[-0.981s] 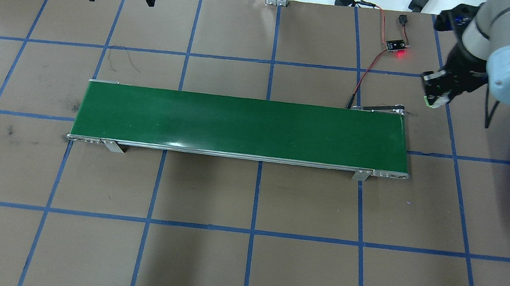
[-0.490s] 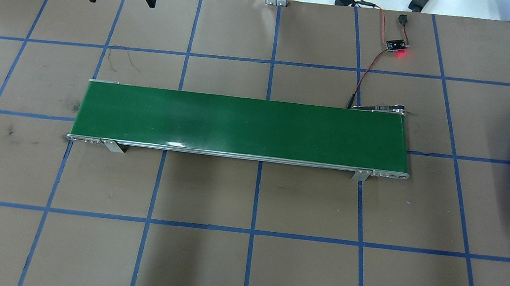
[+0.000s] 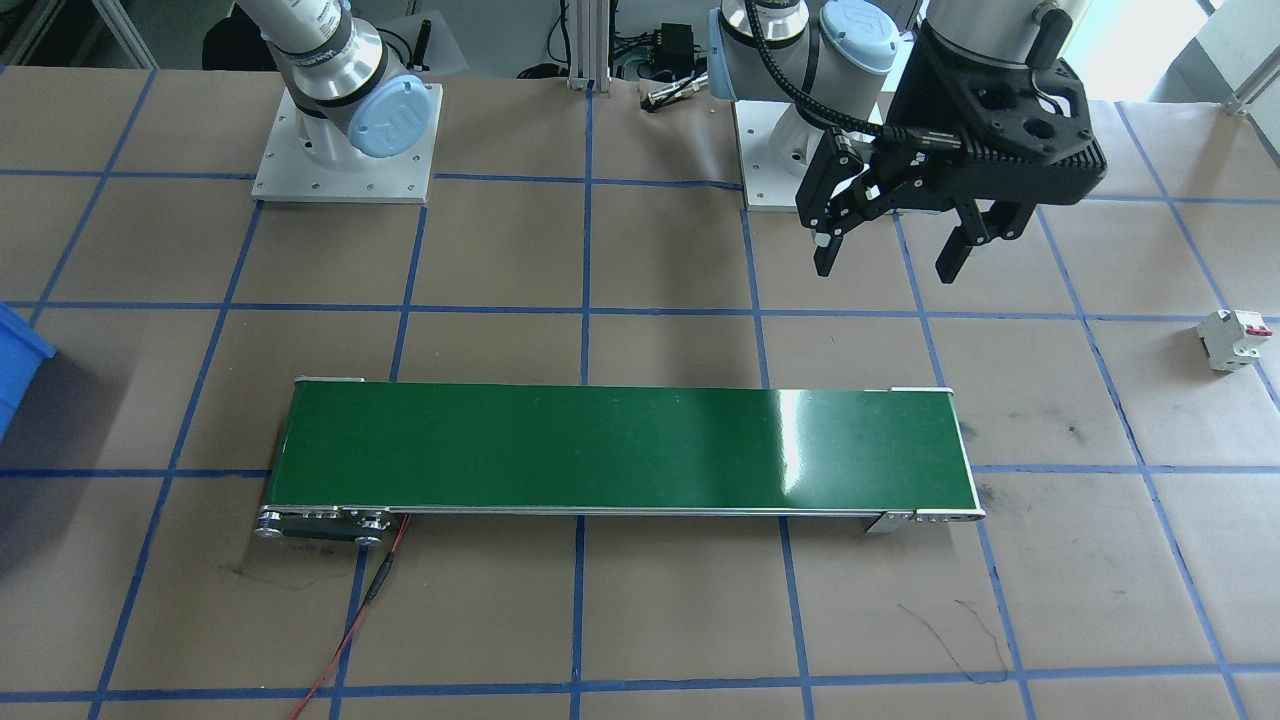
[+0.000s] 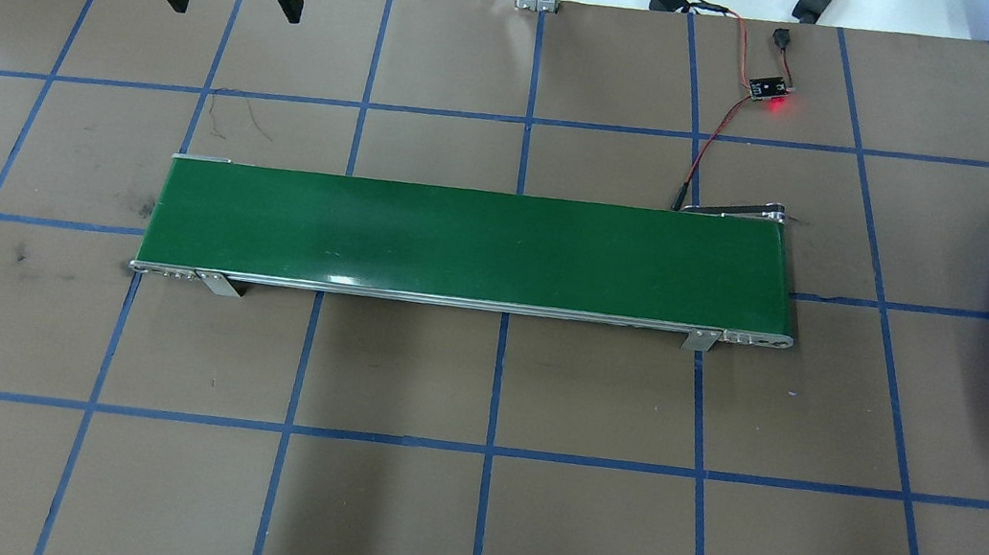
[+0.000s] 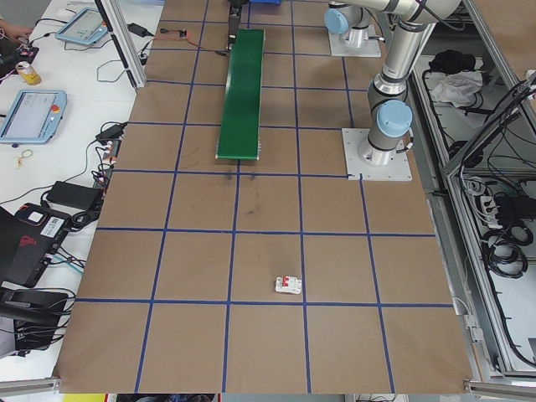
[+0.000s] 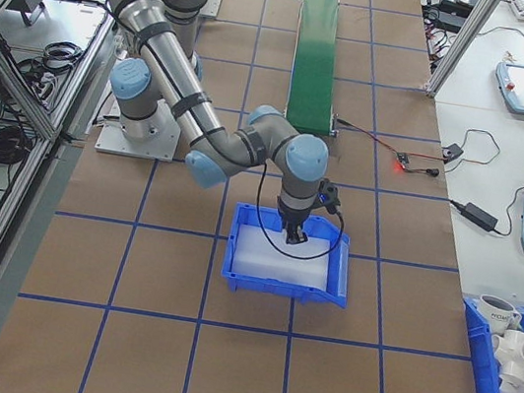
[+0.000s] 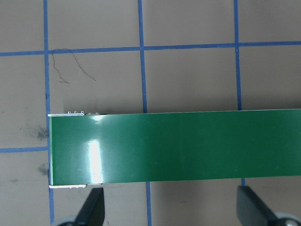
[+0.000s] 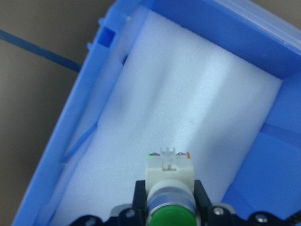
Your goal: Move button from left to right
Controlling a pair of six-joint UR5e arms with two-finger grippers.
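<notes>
Green belt of the conveyor is bare, nothing riding on it, sits mid-table. Left gripper hangs over the table's robot-side edge toward the left end, fingers spread wide and holding nothing; its wrist view looks straight down on the conveyor's left end. White circuit breaker with the red switch lies alone near the left end of the table, well apart from that gripper, not our part. Moving right: sensor board with a red light on sits beyond the conveyor's right end, wired to it. At the right end of the table the right gripper is above the blue bin, over its white foam liner. Button is clamped between the right fingers, green cap toward the camera, white body pointing at the foam; it doesn't touch the foam yet. Judgement: transfer is almost done, pick and carry complete, what's left is release into the bin and pull the arm clear
</notes>
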